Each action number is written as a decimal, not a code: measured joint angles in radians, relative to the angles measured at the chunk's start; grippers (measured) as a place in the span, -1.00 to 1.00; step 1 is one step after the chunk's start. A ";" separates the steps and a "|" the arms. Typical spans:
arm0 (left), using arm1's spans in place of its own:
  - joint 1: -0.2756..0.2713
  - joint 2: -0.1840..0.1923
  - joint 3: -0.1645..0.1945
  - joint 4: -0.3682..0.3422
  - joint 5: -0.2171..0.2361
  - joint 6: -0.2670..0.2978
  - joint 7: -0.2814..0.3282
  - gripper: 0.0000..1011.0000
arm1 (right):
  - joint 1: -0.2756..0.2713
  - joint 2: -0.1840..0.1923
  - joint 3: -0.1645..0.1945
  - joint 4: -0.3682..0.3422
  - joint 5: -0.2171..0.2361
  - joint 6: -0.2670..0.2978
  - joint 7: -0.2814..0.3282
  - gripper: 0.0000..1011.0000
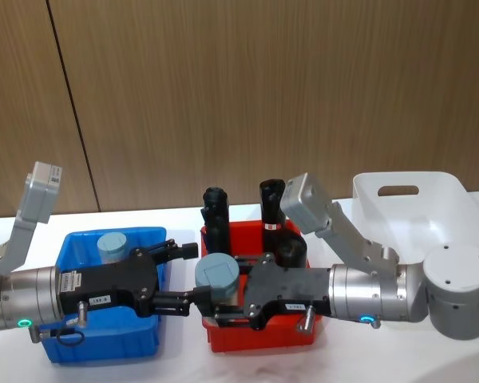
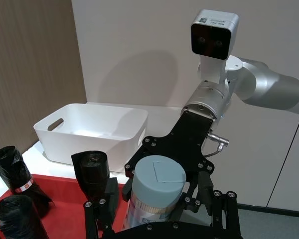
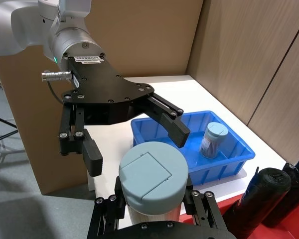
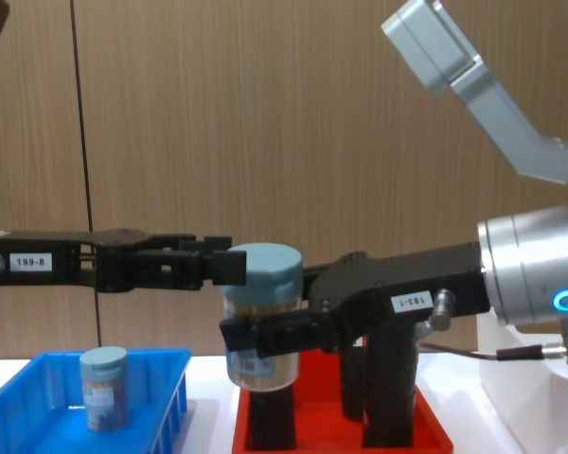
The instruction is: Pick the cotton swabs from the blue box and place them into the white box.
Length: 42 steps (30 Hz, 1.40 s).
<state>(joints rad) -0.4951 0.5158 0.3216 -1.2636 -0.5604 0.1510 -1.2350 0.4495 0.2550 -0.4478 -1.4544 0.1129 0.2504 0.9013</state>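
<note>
Findings, nearest first.

1. The right end effector (image 1: 227,289) is clamped shut on a cotton swab jar (image 1: 217,271). Its fingers grip the clear body below the pale blue-grey lid. The jar is upright and held well above the tabletop (image 1: 180,355).

2. The left end effector (image 1: 195,274) faces the right one head-on. Its fingers are spread wide, one on either side of the held jar, and it has hold of nothing. Whether the fingertips touch the jar cannot be determined.

3. A red tray (image 1: 263,341) sits directly beneath the right end effector, with the held jar over the tray's left edge. Tall black packs (image 1: 216,214) stand upright in the tray, just beyond this end effector.

4. The blue box (image 1: 104,347) sits beneath the left end effector. A second cotton swab jar (image 1: 112,246) stands upright in it, beyond the end effector's fingers.

5. The white box (image 1: 443,209) sits on the tabletop to the right of and beyond the right end effector, past the red tray and well apart from the held jar.
</note>
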 joint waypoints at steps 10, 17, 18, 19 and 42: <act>0.000 0.000 0.000 0.000 0.000 0.000 0.000 0.99 | -0.008 0.022 0.007 -0.010 0.018 -0.009 -0.014 0.26; 0.000 0.000 0.000 0.000 0.000 0.000 0.000 0.99 | -0.022 0.050 0.026 -0.026 0.041 -0.021 -0.060 0.26; 0.000 0.000 0.000 0.000 0.000 0.000 0.000 0.99 | -0.024 0.054 0.029 -0.028 0.044 -0.023 -0.067 0.26; 0.000 0.000 0.000 0.000 0.000 0.000 0.000 0.99 | -0.028 0.062 0.036 -0.032 0.050 -0.026 -0.079 0.26; 0.000 0.000 0.000 0.000 0.000 0.000 0.000 0.99 | -0.062 0.176 0.146 -0.061 0.137 -0.073 -0.318 0.26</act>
<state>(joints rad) -0.4951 0.5158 0.3216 -1.2636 -0.5604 0.1510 -1.2350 0.3878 0.4306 -0.3016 -1.5155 0.2500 0.1777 0.5833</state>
